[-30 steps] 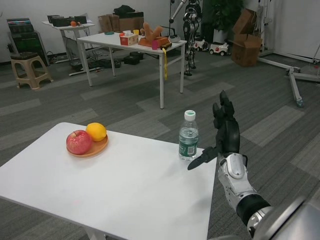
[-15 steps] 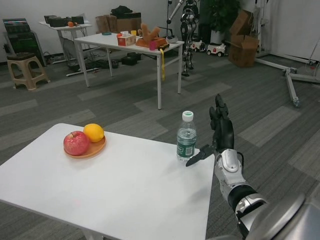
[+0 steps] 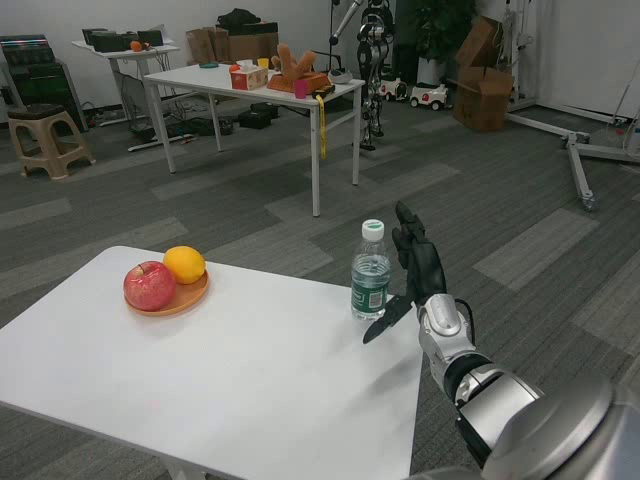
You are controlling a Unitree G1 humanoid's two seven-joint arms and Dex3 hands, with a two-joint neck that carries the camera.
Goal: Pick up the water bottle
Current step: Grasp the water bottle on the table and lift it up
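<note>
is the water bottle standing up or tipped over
Upright. The water bottle stands on its base near the white table's far edge, white cap on top, with the right hand open beside it.

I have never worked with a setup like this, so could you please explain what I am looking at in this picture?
This is the view from a humanoid robot's head camera, looking down over a white table. The silver forearm with the black right hand is the robot's own; the left is out of view. The hand is open beside a clear water bottle with a white cap, close to it but holding nothing. On the left, a small plate carries an apple and a lemon.
</note>
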